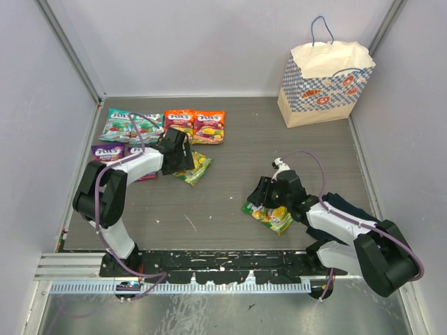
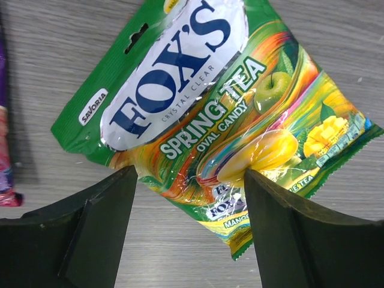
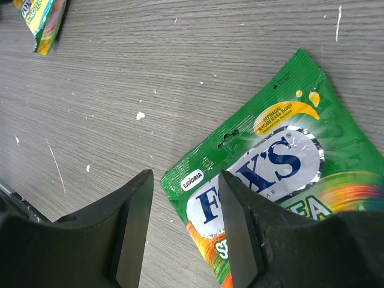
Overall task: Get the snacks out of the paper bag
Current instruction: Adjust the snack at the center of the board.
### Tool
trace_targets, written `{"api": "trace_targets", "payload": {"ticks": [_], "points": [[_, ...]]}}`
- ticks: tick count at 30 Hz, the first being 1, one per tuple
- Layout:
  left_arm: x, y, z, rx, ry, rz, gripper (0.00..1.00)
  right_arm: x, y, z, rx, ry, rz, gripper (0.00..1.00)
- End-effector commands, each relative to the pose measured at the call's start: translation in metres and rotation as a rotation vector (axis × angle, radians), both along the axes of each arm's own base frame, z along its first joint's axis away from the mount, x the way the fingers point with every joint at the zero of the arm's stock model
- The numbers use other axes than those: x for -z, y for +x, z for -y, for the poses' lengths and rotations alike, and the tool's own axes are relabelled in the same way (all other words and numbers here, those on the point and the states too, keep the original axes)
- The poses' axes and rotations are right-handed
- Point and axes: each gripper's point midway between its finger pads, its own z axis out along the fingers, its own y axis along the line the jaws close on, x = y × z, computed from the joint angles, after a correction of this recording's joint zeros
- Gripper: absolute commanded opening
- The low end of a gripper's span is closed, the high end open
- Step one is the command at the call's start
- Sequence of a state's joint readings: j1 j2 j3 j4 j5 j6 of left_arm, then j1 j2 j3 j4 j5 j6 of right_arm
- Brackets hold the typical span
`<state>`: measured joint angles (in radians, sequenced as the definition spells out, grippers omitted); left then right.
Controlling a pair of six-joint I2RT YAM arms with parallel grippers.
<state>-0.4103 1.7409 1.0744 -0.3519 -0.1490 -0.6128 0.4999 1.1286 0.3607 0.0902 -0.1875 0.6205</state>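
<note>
The paper bag (image 1: 325, 84) stands upright at the far right corner, away from both arms. Snacks lie flat on the table: two teal packets (image 1: 131, 125), two orange ones (image 1: 194, 125) and two purple ones (image 1: 106, 152). My left gripper (image 1: 183, 155) (image 2: 189, 198) is open just above a green-yellow packet (image 1: 194, 167) (image 2: 204, 108), whose lower corner lies between the fingers (image 2: 90, 234). My right gripper (image 1: 264, 199) (image 3: 183, 204) is open over the top corner of another green-yellow packet (image 1: 269, 215) (image 3: 282, 174), which lies flat.
A dark navy cloth (image 1: 346, 206) lies under the right arm near the right wall. Grey walls close in the table on the left, right and back. A purple packet's edge (image 2: 5, 150) shows at the left of the left wrist view.
</note>
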Motion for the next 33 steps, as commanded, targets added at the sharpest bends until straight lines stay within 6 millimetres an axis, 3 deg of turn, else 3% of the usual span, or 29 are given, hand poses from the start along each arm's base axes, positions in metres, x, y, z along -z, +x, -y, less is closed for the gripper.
{"api": "trace_targets", "payload": {"ticks": [1, 5, 11, 17, 24, 28, 33], "points": [[-0.017, -0.01, -0.03, 0.085, 0.17, -0.008, 0.74, -0.005, 0.006, -0.005, -0.022, 0.015, 0.031, 0.54], [-0.047, -0.014, -0.033, 0.095, 0.166, 0.062, 0.75, -0.002, 0.006, -0.008, -0.036, 0.022, 0.025, 0.56], [-0.092, -0.004, 0.002, 0.015, 0.162, 0.186, 0.76, 0.0, 0.005, -0.013, -0.059, 0.039, 0.017, 0.59], [-0.07, 0.019, 0.035, -0.122, 0.074, 0.133, 0.83, -0.003, 0.005, -0.015, -0.068, 0.047, 0.02, 0.61], [-0.043, 0.04, 0.048, -0.258, -0.004, 0.147, 0.91, 0.0, 0.001, -0.011, -0.075, 0.034, 0.024, 0.65], [-0.026, 0.032, 0.043, -0.285, 0.018, 0.101, 0.89, 0.001, 0.0, -0.01, -0.067, 0.031, 0.021, 0.75], [-0.008, 0.005, 0.032, -0.199, 0.071, 0.04, 0.88, 0.0, 0.005, -0.005, -0.037, 0.012, 0.035, 0.93]]}}
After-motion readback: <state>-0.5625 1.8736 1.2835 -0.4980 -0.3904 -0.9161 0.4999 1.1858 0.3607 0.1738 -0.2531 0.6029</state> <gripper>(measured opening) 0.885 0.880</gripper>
